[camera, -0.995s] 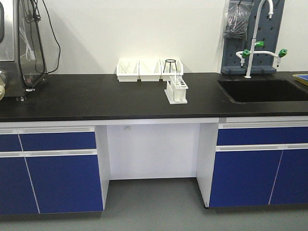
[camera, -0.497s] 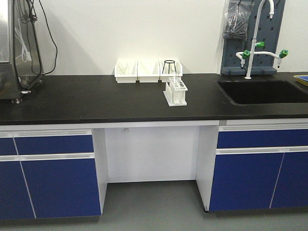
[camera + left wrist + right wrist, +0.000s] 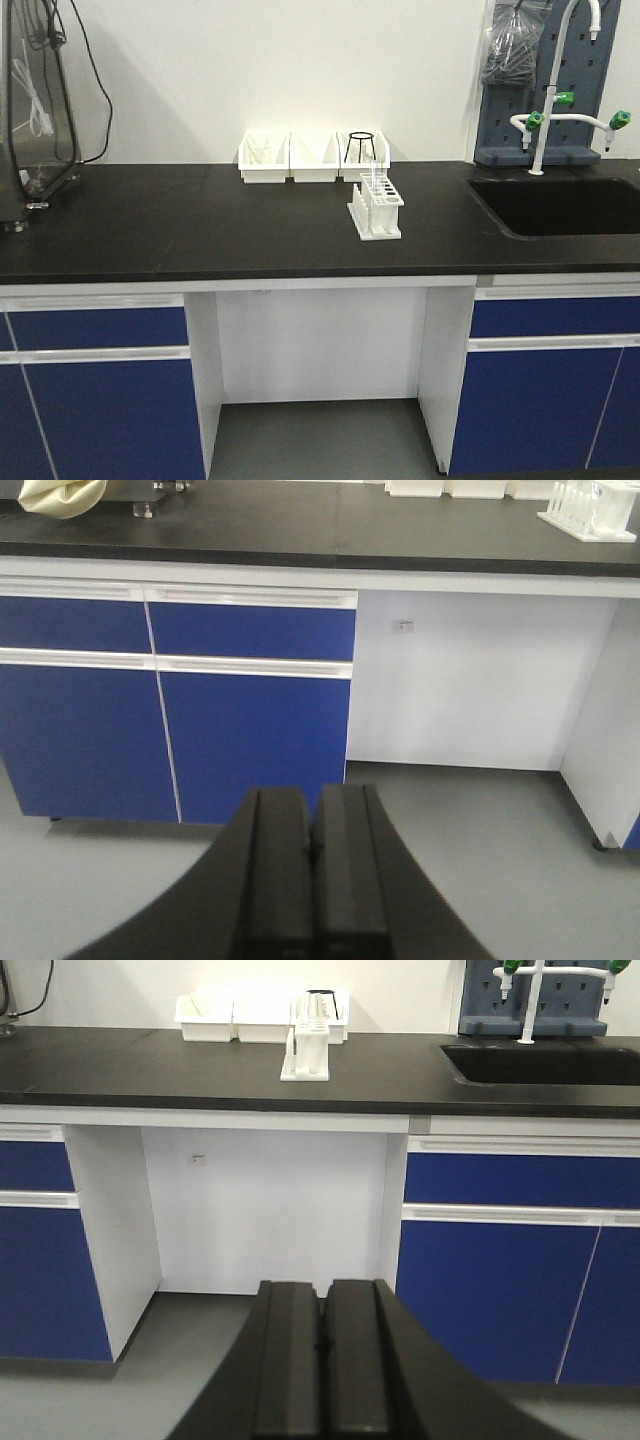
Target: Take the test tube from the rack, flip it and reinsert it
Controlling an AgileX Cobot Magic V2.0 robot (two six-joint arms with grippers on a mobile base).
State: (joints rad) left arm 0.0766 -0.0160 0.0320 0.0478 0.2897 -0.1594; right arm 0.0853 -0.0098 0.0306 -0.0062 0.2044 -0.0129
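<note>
Hanging low: L gripper [image 3: 312, 798], R gripper [image 3: 324, 1288], fingers pressed together; rack [image 3: 376, 211] on counter [image 3: 200, 222].

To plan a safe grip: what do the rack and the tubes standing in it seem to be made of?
The rack: opaque white, matte, moulded shape, likely plastic. The test tube: thin and see-through; glass or clear plastic, too small to tell.

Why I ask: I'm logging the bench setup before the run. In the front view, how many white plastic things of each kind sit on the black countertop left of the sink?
open-front bins: 3
rack: 1
Total: 4
</note>
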